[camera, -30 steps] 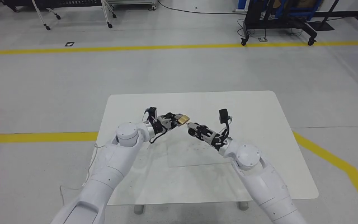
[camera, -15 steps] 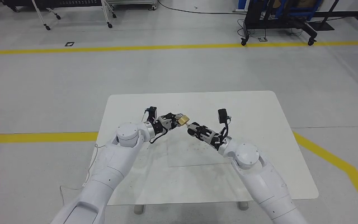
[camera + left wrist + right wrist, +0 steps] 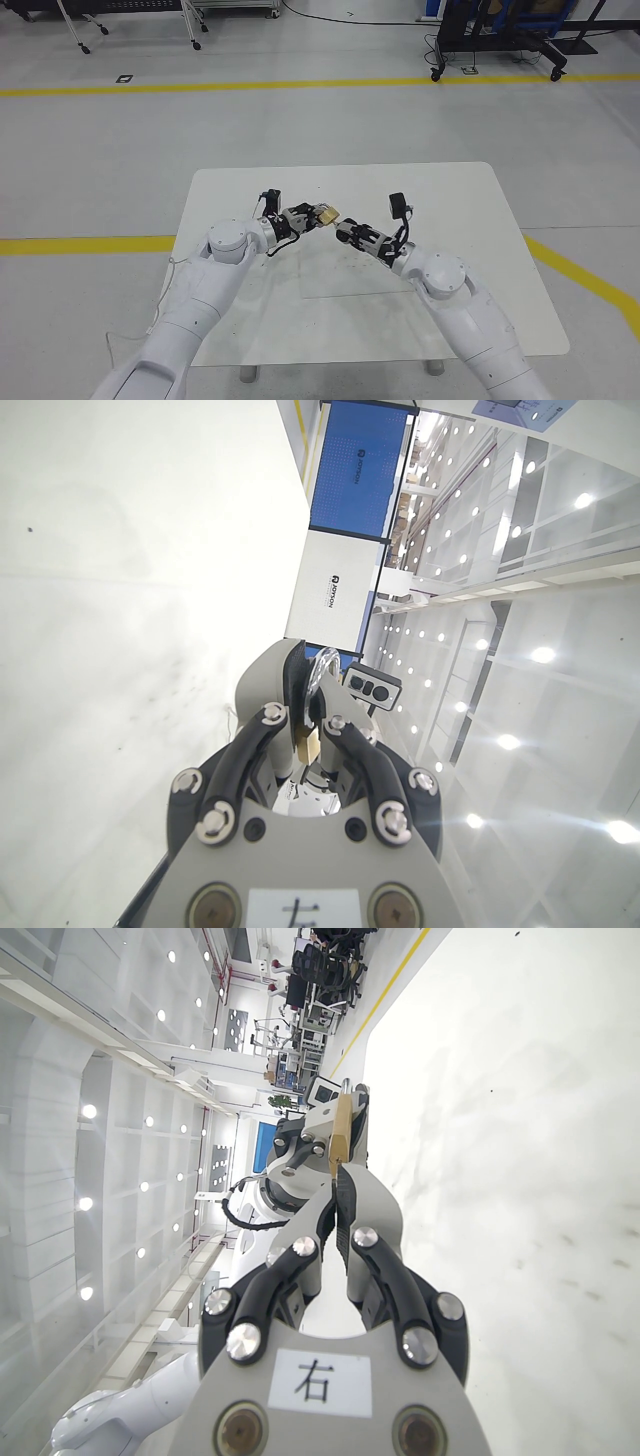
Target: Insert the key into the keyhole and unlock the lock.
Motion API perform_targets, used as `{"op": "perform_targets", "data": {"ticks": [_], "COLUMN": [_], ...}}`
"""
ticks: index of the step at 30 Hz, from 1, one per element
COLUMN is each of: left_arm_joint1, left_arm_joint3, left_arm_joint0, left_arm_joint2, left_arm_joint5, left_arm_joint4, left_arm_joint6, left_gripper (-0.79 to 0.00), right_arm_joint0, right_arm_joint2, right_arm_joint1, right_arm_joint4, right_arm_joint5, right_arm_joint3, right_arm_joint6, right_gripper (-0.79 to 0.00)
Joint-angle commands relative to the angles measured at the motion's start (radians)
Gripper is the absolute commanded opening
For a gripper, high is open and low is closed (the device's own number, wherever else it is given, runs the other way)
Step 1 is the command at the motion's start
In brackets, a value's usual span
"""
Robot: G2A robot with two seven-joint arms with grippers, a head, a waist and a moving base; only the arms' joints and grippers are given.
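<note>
Top view: the white table (image 3: 450,200) is flanked by yellow floor lines (image 3: 300,84). Above its middle, the brass lock (image 3: 327,213) is clamped in the left gripper (image 3: 316,214), off the surface. The key (image 3: 335,1176) is pinched between the closed fingers of the right gripper (image 3: 342,233), its tip held at the lock's keyhole end.

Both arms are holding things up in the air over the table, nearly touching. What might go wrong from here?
The right tool grips the key with little of it showing, tip at the keyhole end of the brass padlock; slightly off line, it may jam or slip. The left tool holds the padlock in the air above the table, so a push or twist might turn it in the grip or drop it.
</note>
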State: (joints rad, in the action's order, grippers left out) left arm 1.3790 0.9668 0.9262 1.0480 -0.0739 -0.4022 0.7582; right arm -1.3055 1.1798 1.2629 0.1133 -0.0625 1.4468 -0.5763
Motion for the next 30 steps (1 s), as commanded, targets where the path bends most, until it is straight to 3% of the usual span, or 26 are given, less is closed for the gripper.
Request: {"op": "perform_targets", "data": {"ticks": [1,12,13,14,15,24,30], "left_arm_joint1": [-0.001,-0.002,-0.002,-0.002,-0.002,0.001,-0.001], "left_arm_joint3": [0.002,0.008,0.007,0.007,0.006,0.014,0.042], "left_arm_joint0": [0.001,0.004,0.004,0.004,0.005,0.013,0.031], "left_arm_joint2": [0.0,0.0,0.001,0.003,0.005,0.023,0.028], "left_arm_joint5": [0.004,0.016,0.017,0.018,0.019,0.042,0.13], "left_arm_joint4": [0.002,0.006,0.004,0.003,0.0,-0.03,0.027], "left_arm_joint6": [0.007,0.019,0.017,0.012,0.004,-0.061,-0.142], "left_gripper": [-0.785,-0.785,-0.785,-0.785,-0.785,-0.785,-0.785], "right_arm_joint0": [0.005,0.033,0.036,0.038,0.038,0.038,0.038], "right_arm_joint2": [-0.004,-0.022,-0.023,-0.028,-0.028,-0.028,-0.028], "right_arm_joint1": [0.001,0.007,0.008,0.007,0.007,0.007,0.007], "right_arm_joint4": [0.001,0.018,0.01,-0.007,-0.007,-0.007,-0.007], "right_arm_joint5": [0.001,0.003,-0.001,-0.006,-0.006,-0.006,-0.006], "right_arm_joint3": [-0.004,-0.032,-0.035,-0.038,-0.038,-0.038,-0.038], "right_arm_joint6": [0.003,0.03,0.036,0.037,0.037,0.037,0.037], "right_gripper": [-0.785,-0.785,-0.65,-0.132,0.0,0.0,0.0]}}
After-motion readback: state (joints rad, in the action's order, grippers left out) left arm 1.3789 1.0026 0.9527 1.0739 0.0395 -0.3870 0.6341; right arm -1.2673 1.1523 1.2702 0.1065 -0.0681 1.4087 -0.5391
